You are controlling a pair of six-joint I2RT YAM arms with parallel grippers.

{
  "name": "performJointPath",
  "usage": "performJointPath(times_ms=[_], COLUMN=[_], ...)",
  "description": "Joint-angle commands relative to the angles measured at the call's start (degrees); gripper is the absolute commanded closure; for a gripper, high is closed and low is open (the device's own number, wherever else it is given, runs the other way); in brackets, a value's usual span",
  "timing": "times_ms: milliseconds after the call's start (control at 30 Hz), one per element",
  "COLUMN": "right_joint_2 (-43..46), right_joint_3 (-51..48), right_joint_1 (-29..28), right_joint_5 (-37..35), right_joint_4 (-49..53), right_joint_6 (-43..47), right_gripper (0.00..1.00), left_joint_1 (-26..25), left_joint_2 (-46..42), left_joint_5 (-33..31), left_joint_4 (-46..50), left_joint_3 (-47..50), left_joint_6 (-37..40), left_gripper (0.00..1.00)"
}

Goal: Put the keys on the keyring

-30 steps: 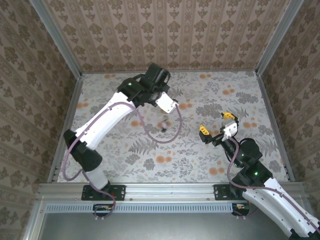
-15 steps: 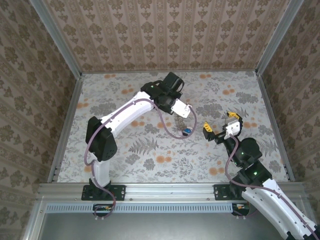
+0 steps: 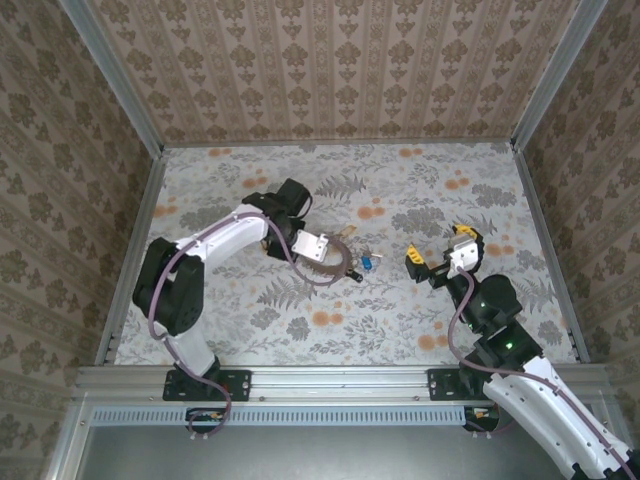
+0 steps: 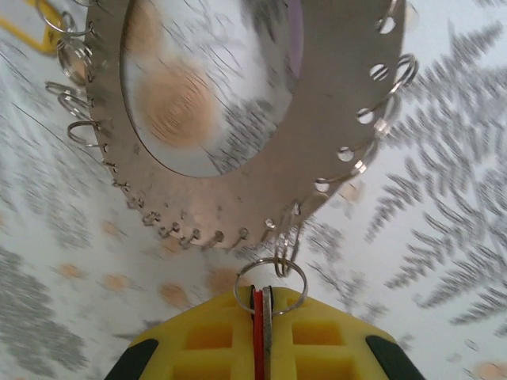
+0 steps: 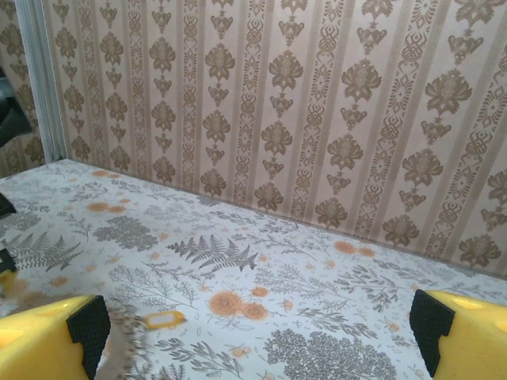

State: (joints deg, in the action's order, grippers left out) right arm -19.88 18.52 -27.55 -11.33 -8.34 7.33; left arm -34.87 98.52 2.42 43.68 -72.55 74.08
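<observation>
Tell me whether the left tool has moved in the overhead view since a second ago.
Yes. The left tool has drawn back from the back wall toward the near rail.

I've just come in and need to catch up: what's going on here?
The left gripper has its jaws shut on a thin red key at the edge of the wide perforated metal keyring, holding it near the middle of the floral table. A blue key shows just past its tip. The right gripper faces it from the right, jaws wide open and empty.
</observation>
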Motion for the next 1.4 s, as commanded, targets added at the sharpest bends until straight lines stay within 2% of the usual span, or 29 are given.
performJointPath(times_ms=[0,67,167,267,400,500,533,567,700,800,867,967,1033,1100,1233,1367], right_joint_2=[0.02,-0.16,-0.25,0.24,2.71,4.51,4.90,5.02,5.11,4.92,4.16,1.34,-1.84,-6.13,-20.53,-37.36], right_joint_3=[-0.68,-0.92,-1.27,-1.04,-0.84,-0.93,-0.80,-0.77,-0.44,-2.57,-4.50,-7.25,-9.07,-11.58,-14.70,-14.30], right_joint_1=[0.39,0.39,0.48,0.56,0.89,1.91,2.26,2.52,3.38,4.34,5.33,7.23,8.81,10.37,17.40,19.15], right_joint_5=[0.95,0.82,-0.25,-5.14,-14.02,-14.60,-14.64,-14.86,-19.57,-19.96,-17.70,-12.41,-7.21,-5.44,1.82,3.07], right_joint_4=[0.69,0.60,0.82,2.81,5.95,6.40,6.45,6.48,6.42,1.72,-1.92,-6.58,-9.70,-16.01,-29.62,-42.79], right_joint_6=[-0.22,-0.38,-0.70,-1.65,-1.96,-0.75,-0.58,-0.49,-0.43,0.51,0.54,-1.02,-0.94,-1.61,-6.35,-6.04], right_gripper=[0.00,0.00,0.00,0.00,0.01,0.00,0.01,0.00,0.01,0.00,0.01,0.00,0.00,0.00,0.00,0.01], left_joint_1=[3.28,4.98,6.98,8.33,11.38,14.62,16.35,17.97,26.40,29.66,31.11,33.56,33.73,33.73,33.74,33.81], left_joint_2=[-3.41,-3.43,-1.74,-3.01,-11.37,-19.57,-22.96,-25.80,-37.98,-42.89,-43.46,-42.36,-40.17,-36.37,-29.22,-22.46], left_joint_5=[1.53,2.31,4.12,7.21,7.85,11.47,13.67,15.60,24.68,22.34,18.80,15.60,14.95,13.09,9.41,7.51], left_joint_4=[0.91,1.17,5.53,5.61,-0.27,-4.85,-7.38,-10.24,-28.29,-43.35,-47.44,-53.64,-59.83,-64.08,-70.49,-79.00], left_joint_3=[3.25,4.43,1.98,1.73,6.69,9.37,11.10,12.90,24.73,35.60,40.13,44.82,47.08,47.94,48.35,49.17], left_joint_6=[-1.92,-3.86,-10.10,-15.21,-23.05,-32.59,-36.44,-40.02,-55.77,-66.40,-70.20,-72.91,-71.79,-71.33,-69.40,-70.42], left_gripper=[0.94,0.90,0.74,0.70,0.65,0.60,0.35,0.01,0.00,0.00,0.00,0.00,0.00,0.00,0.00,0.00])
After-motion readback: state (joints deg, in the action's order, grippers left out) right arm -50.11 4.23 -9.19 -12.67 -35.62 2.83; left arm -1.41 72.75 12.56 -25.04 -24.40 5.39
